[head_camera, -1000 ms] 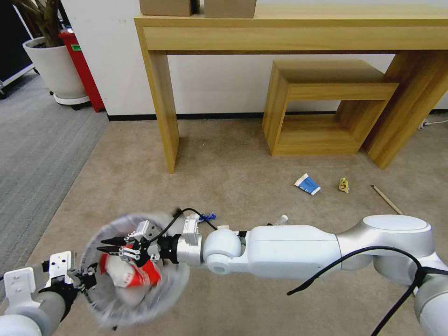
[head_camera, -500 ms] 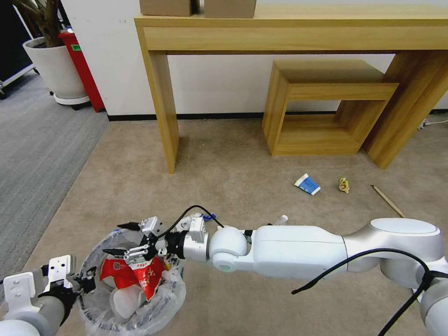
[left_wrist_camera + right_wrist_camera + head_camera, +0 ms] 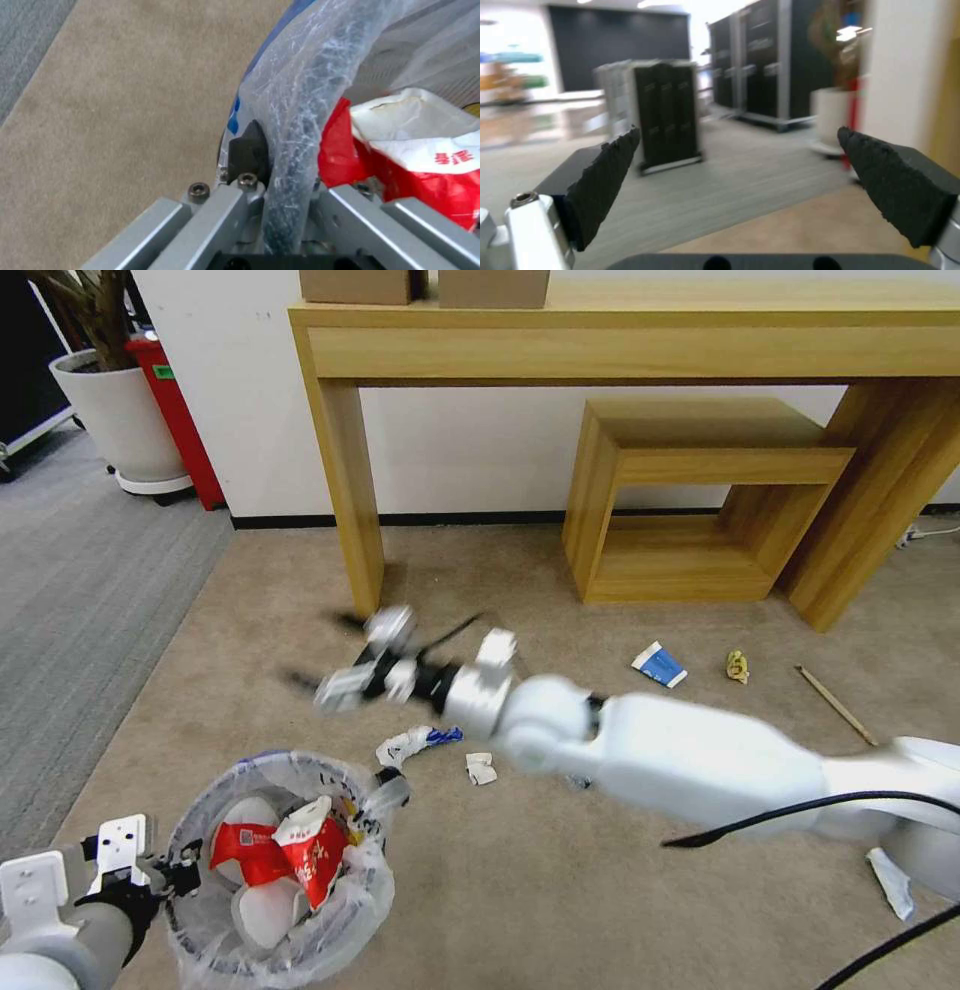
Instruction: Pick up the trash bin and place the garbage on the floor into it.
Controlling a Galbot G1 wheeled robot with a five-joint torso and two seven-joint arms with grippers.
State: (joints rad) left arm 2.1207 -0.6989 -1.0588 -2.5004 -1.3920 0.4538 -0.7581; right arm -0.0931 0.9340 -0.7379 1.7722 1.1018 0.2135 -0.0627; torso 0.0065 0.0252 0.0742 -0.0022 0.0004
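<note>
Left gripper [image 3: 178, 877] low at the robot's left side, jaws clamped on the bagged rim of the trash bin [image 3: 277, 870]; in the left wrist view the liner-wrapped rim [image 3: 300, 123] runs between the black fingertips [image 3: 246, 148]. Bin sits at the robot's near left over the beige carpet floor [image 3: 520, 880], holding a red and white wrapper [image 3: 285, 855] and pale crumpled pieces. Right gripper [image 3: 330, 655] up in the air, beyond the bin and clear of it, near the leg of the wooden desk [image 3: 640, 340]; jaws wide apart and empty, the right wrist view showing both dark serrated pads [image 3: 605, 180] with open room between them. Litter on the carpet: a white and blue scrap [image 3: 415, 740] and a small white scrap [image 3: 481, 768] just beyond the bin, farther right a blue-white carton [image 3: 658, 664], a yellow scrap [image 3: 737, 666], a thin wooden stick [image 3: 835, 704], and a white strip [image 3: 888, 882] beside the right arm.
</note>
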